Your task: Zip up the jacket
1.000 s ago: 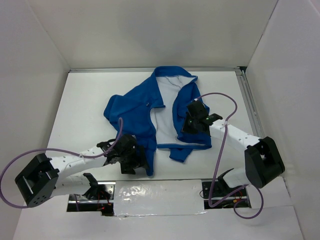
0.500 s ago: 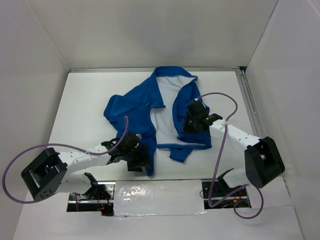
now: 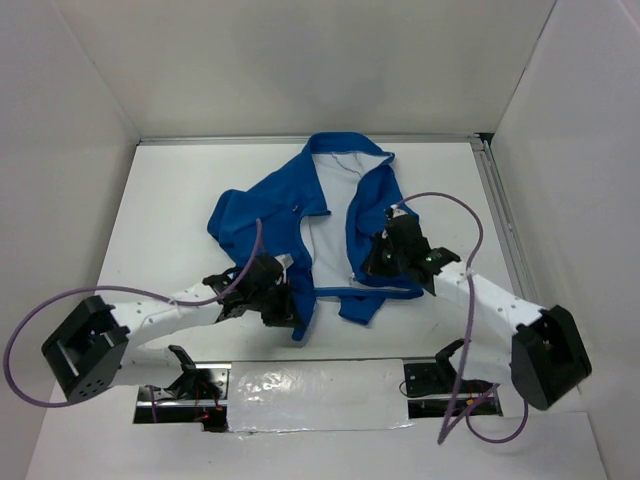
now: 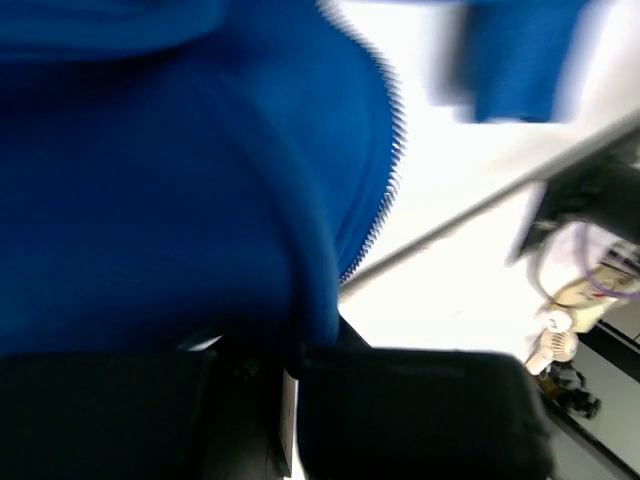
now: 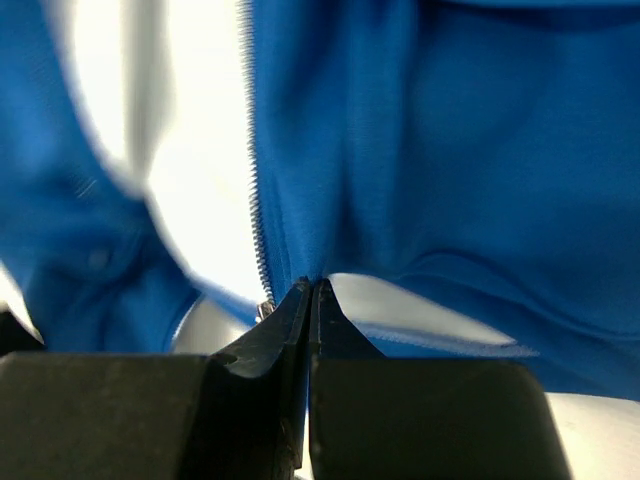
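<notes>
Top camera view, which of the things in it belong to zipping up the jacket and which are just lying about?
Belong to the job: jacket, open at the front; its zipper; left gripper and right gripper, both shut on jacket fabric.

Just there: purple cables; crinkled pale strip at the near edge; table.

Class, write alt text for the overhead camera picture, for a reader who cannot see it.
A bright royal-blue fabric jacket lies unzipped and open on a white table, its white lining showing. Each arm pinches a front panel: the left gripper at the near hem, the right gripper on the opposite panel.
</notes>
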`<state>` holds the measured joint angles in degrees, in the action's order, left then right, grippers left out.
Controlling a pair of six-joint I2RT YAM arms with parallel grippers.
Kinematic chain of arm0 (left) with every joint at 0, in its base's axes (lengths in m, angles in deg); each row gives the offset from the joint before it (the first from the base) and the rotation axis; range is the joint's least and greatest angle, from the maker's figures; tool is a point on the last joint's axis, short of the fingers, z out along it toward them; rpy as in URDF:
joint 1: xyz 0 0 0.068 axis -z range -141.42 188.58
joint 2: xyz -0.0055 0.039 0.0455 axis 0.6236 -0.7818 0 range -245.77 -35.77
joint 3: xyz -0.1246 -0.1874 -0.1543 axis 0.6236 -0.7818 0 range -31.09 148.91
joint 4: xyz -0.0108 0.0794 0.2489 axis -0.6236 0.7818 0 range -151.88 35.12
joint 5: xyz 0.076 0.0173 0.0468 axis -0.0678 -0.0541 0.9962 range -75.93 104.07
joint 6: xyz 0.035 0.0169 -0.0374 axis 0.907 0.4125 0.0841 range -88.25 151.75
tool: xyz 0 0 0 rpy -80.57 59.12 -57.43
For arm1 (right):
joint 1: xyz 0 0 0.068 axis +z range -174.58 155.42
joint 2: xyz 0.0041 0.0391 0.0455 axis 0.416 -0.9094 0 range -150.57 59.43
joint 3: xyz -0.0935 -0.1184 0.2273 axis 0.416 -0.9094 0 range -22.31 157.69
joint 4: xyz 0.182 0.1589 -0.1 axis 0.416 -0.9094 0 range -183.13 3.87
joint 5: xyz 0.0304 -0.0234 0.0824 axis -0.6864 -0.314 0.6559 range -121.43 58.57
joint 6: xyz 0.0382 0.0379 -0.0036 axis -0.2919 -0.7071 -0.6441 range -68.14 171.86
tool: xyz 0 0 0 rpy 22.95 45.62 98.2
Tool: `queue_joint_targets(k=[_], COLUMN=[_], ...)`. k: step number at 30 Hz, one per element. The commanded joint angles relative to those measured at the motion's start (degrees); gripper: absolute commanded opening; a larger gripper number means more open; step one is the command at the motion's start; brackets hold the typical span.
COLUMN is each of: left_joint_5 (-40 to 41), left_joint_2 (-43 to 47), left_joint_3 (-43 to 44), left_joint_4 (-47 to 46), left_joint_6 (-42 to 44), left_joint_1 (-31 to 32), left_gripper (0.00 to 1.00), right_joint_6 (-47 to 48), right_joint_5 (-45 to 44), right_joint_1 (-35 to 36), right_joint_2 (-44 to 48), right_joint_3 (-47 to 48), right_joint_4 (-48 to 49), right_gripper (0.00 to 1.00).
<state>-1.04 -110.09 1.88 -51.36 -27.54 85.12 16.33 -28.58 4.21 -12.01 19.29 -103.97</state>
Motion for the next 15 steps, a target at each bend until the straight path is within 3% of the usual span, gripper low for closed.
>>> queue_joint_targets(k=[1, 7, 11, 15], left_joint_5=[2.8, 8.5, 12.2, 10.6], left_joint_2=[6.4, 16.0, 16.2, 12.6], left_joint_3=[5.3, 8.3, 7.8, 3.6], left_joint_4=[-0.2, 0.0, 0.9, 0.1], left_joint_6=[3.5, 4.8, 3.0, 0.8], left_joint_1=[0.1, 0.0, 0.0, 0.0], left_gripper=[0.00, 0.00, 0.00, 0.00], right_joint_6=[4.8, 5.8, 3.6, 2.0], right_joint_5=[7.4, 10.2, 5.9, 3.8], right_joint_1=[2.1, 7.2, 13.0, 18.2], right_joint_2=[8.1, 16.1, 13.4, 9.1], right_joint_3=[-3.9, -8.8, -10.8, -12.0], right_joint_4=[9.7, 16.8, 13.7, 13.2], right_gripper=[0.00, 0.00, 0.00, 0.00])
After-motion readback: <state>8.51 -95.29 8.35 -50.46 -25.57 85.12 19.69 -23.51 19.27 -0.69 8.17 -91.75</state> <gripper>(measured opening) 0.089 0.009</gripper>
